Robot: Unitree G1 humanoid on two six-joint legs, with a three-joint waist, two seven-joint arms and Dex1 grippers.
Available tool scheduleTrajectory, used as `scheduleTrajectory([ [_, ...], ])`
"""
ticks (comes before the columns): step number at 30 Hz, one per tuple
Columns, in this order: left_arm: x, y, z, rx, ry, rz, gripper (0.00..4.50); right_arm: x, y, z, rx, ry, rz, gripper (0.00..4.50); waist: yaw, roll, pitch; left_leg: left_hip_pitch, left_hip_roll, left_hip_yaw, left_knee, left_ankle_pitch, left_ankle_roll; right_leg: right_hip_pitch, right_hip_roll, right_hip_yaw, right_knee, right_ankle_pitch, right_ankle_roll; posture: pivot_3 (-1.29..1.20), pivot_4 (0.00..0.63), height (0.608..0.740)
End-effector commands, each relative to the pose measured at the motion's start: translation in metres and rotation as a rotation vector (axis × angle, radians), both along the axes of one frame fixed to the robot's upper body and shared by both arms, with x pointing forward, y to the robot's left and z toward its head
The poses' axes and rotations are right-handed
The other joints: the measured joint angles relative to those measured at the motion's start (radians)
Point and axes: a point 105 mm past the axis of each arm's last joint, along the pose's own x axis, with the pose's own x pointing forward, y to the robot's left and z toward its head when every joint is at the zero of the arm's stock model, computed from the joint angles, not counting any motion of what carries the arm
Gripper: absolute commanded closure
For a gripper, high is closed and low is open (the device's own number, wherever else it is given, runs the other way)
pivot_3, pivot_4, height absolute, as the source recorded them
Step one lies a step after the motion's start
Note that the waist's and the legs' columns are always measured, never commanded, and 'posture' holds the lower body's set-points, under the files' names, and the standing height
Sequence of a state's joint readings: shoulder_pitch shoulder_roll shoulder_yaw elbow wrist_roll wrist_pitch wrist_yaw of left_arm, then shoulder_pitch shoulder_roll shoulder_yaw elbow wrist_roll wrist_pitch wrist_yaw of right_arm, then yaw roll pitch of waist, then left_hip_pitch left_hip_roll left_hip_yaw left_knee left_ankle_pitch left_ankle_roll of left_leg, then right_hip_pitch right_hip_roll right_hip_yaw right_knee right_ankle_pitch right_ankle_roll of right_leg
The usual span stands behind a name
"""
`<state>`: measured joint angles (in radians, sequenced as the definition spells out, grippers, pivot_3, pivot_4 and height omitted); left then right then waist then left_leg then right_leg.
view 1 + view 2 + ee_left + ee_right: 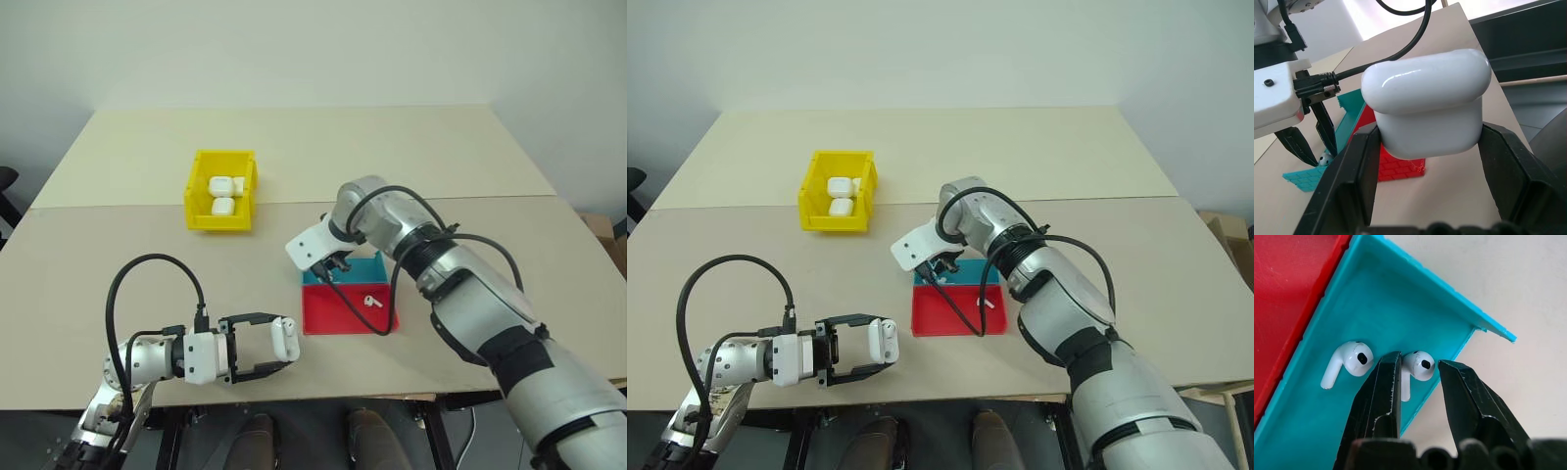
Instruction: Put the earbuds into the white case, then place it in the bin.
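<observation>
My left claw (277, 346) clamps the glossy white rounded case (1426, 102), lid open; my right claw (1418, 366), fingers apart, straddles one tiny white earbud (1420, 365) in the shallow cyan tray (1376, 298); next, I judge, pinch and lift.

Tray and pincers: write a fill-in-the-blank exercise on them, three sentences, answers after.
1. The left pincer is shut on a white ____.
2. The right pincer has its fingers either side of an earbud in the tray's ____ half.
3. The bin holding two white cases is coloured ____.

Answers: case; cyan; yellow
</observation>
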<state>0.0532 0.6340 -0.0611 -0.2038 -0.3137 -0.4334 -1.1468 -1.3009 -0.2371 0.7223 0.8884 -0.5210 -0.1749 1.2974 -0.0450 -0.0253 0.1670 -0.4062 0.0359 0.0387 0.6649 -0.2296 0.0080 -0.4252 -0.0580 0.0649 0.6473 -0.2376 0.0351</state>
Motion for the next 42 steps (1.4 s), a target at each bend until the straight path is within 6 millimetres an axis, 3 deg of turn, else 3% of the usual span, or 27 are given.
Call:
scheduleTrajectory([
  [1, -0.003, -0.004, 0.007, -0.010, -0.045, -0.017, 1.76, 0.001, -0.002, -0.001, 0.004, -0.002, 0.009, 2.89, 0.000, 0.000, 0.000, 0.000, 0.000, 0.000, 0.000, 0.000, 0.000, 0.000, 0.000, 0.000, 0.000, 0.000, 0.000, 0.00, 0.150, 0.740],
  [12, -0.003, -0.004, 0.006, -0.012, -0.052, -0.013, 1.76, 0.001, -0.006, -0.006, -0.021, 0.002, 0.004, 2.89, 0.000, 0.000, 0.000, 0.002, 0.000, 0.000, 0.000, 0.000, 0.000, 0.002, 0.000, 0.000, 0.000, 0.000, 0.000, 0.00, 0.150, 0.740],
  [16, -0.002, -0.003, 0.006, -0.010, -0.052, -0.009, 1.76, 0.001, -0.006, -0.006, -0.019, 0.003, 0.008, 3.75, 0.000, 0.000, 0.000, 0.002, 0.000, 0.000, 0.000, 0.000, 0.000, 0.002, 0.000, 0.000, 0.000, 0.000, 0.000, 0.00, 0.150, 0.740],
  [26, 0.000, -0.005, 0.009, -0.027, -0.062, -0.008, 1.76, 0.003, -0.004, 0.003, 0.031, -0.020, -0.005, 3.75, 0.000, 0.000, 0.000, 0.003, 0.000, 0.000, 0.000, 0.000, 0.000, 0.002, 0.000, 0.000, 0.000, 0.000, 0.000, 0.00, 0.150, 0.740],
  [29, 0.003, -0.009, 0.022, -0.084, -0.072, -0.006, 1.76, 0.004, -0.003, 0.028, 0.161, -0.029, -0.043, 3.75, 0.004, 0.000, 0.000, 0.002, 0.000, 0.000, 0.000, 0.000, 0.000, 0.002, 0.000, 0.000, 0.000, 0.000, 0.000, 0.00, 0.150, 0.740],
  [34, 0.012, -0.019, 0.048, -0.194, -0.078, -0.008, 1.76, -0.001, -0.023, 0.097, 0.498, -0.069, -0.194, 3.75, 0.012, 0.000, 0.000, -0.002, 0.000, -0.002, 0.000, 0.000, 0.000, -0.001, -0.001, 0.000, -0.001, 0.000, 0.000, 0.00, 0.150, 0.740],
  [37, 0.020, -0.028, 0.066, -0.241, -0.057, 0.004, 1.76, -0.019, -0.047, 0.140, 0.719, -0.066, -0.282, 3.75, 0.024, 0.000, 0.000, -0.004, -0.001, -0.005, 0.000, 0.000, 0.000, -0.001, -0.001, -0.002, -0.002, 0.000, 0.000, 0.00, 0.150, 0.740],
  [42, 0.037, -0.047, 0.105, -0.319, -0.032, 0.026, 1.76, -0.071, -0.089, 0.193, 1.056, -0.002, -0.373, 3.75, 0.034, -0.001, 0.000, -0.004, -0.001, -0.006, 0.001, 0.000, 0.000, 0.001, 0.000, -0.003, -0.002, 0.000, 0.001, 0.00, 0.150, 0.740],
])
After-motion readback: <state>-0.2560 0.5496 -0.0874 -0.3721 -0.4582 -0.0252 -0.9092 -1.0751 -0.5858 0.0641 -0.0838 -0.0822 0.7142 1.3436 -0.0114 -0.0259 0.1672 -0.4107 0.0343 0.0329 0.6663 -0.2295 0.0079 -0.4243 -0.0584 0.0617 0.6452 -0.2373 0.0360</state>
